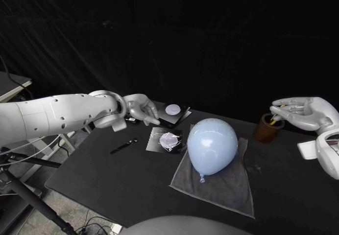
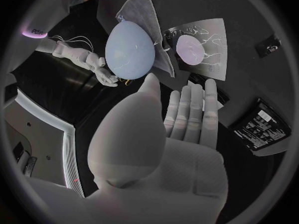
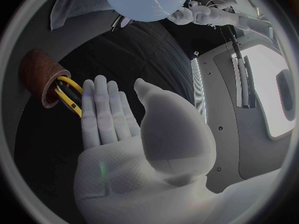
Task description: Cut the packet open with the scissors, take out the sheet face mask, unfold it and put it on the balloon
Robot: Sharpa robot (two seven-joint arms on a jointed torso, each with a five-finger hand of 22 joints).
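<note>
Packets come to two, both silvery with a pale round mark and both left of the balloon (image 1: pixel 212 144). The nearer packet (image 1: pixel 166 140) lies just beside the balloon, and the farther packet (image 1: pixel 174 111) lies behind it, further from the balloon. Neither looks cut.

Well left of the balloon, the left robot hand (image 1: pixel 143 108) hangs over the farther packet's edge, fingers straight and apart, with nothing in it. One small black tool (image 1: pixel 124 146) lies on the counter (image 1: pixel 106 171) left of the nearer packet. One black labelled box (image 2: pixel 261 124) sits beyond that, under the left robot hand.

The single pale blue balloon rests on one grey cloth (image 1: pixel 226 191), its knot toward the robot.

Right of the balloon stands one brown cup (image 1: pixel 267 129) holding one pair of yellow-handled scissors (image 3: pixel 67 90). The right robot hand (image 1: pixel 305 112) is at the cup's mouth with its fingers laid out flat beside the handles. It appears to hold nothing, though I cannot tell whether the fingertips touch the scissors.

I judge the task to be at its very start, with the scissors being fetched. The next move calls for the right robot hand to close on the handles and lift them straight out without tipping the cup. Meanwhile the left robot hand must take up a packet to be cut.
</note>
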